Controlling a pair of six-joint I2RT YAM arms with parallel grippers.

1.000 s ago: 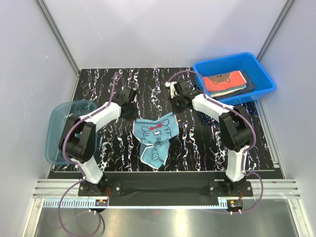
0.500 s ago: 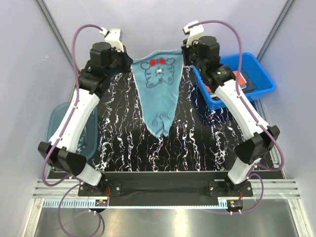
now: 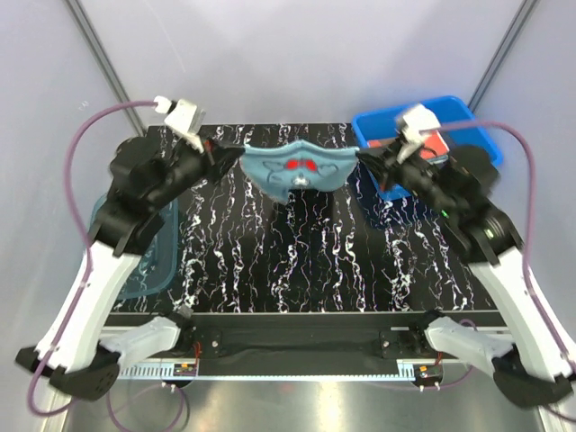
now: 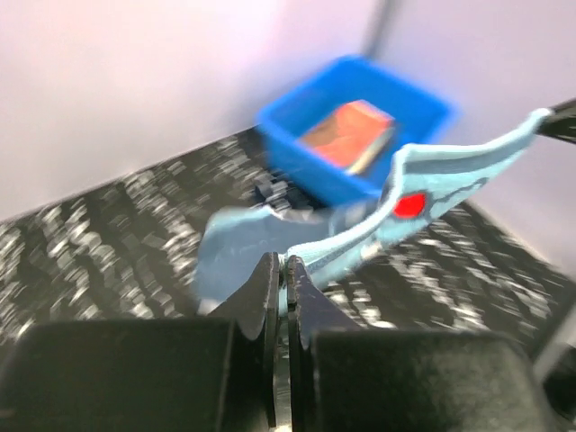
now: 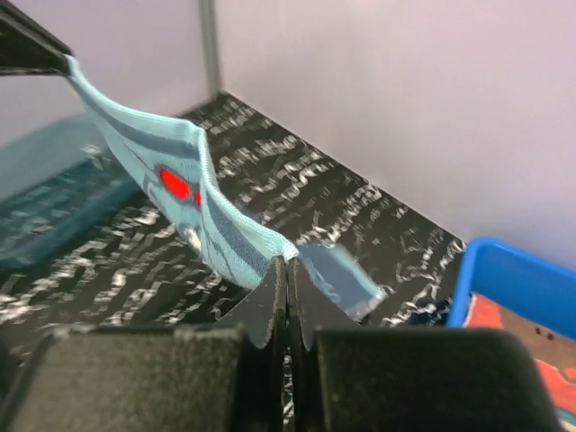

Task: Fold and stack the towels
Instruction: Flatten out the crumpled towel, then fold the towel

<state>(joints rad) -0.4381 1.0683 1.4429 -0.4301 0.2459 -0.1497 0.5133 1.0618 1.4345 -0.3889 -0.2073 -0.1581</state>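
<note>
Black marbled table: light teal towel, crumpled mid-table 1 s ago, now stretched in air over far edge btwn left gripper & right gripper, both clamped on its corners. Looks ready to lay flat for folding.

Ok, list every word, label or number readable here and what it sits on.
No text is readable.
On the light teal towel: a drawn face with red marks, no letters.
On the red towel in the blue bin: any print too blurred.
On the scale strip at the near edge: marks too small.
</note>
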